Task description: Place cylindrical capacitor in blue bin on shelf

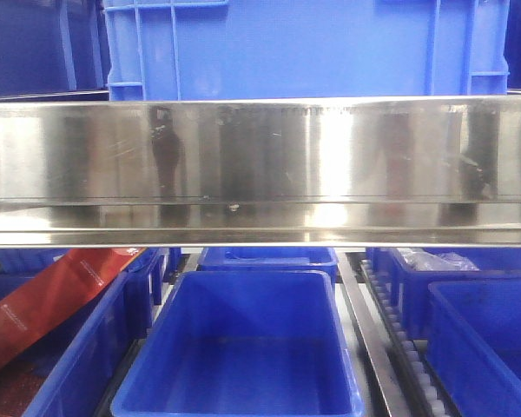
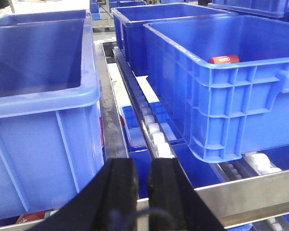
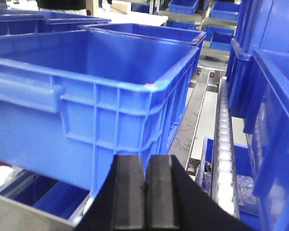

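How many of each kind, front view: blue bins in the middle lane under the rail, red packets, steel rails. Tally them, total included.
Blue bins: 2, front and rear
Red packets: 1
Steel shelf rails: 1
Total: 4

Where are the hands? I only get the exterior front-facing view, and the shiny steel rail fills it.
Observer: The left hand faces a white roller track between the left blue plastic crate and the right blue plastic crate. Its pads stand a narrow gap apart, with nothing between them.
Operator: And the right?
Observer: The right hand is shut, pads touching and empty, in front of a large blue plastic crate.
Operator: Any capacitor in sight?
Observer: Only a red rounded item with white print, inside the right blue plastic crate. I cannot tell what it is.
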### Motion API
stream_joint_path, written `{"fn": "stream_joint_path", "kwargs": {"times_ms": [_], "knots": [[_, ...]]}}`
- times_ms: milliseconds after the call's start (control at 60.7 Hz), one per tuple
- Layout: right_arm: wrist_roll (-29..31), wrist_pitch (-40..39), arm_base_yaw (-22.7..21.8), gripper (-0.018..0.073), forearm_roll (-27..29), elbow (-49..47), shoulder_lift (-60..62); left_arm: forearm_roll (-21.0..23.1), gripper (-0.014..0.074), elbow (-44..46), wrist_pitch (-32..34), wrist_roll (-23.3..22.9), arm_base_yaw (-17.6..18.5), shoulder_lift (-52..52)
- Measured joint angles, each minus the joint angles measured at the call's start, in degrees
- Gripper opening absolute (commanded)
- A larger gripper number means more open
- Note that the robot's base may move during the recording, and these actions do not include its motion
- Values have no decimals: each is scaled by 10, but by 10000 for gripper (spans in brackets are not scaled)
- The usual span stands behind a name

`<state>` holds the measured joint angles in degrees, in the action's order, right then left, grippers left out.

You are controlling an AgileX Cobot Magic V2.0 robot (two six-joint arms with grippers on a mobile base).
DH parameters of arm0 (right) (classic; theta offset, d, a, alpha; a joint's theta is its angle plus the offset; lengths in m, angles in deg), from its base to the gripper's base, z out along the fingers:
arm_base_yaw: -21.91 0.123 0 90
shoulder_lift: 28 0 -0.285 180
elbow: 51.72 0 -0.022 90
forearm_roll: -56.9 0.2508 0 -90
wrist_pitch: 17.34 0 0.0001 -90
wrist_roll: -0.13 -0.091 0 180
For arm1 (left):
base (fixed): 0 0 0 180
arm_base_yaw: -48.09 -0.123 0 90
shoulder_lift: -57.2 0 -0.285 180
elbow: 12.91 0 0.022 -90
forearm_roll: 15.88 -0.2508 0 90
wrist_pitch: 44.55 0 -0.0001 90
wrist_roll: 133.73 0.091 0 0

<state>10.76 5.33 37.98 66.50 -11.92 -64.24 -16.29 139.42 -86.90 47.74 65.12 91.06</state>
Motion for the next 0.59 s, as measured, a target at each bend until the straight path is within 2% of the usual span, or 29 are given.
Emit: {"fn": "stream_joint_path", "kwargs": {"times_ms": [593], "knots": [[1, -13, 0, -133, 0, 11, 18, 0, 44, 0, 2, 0, 0, 0]]}}
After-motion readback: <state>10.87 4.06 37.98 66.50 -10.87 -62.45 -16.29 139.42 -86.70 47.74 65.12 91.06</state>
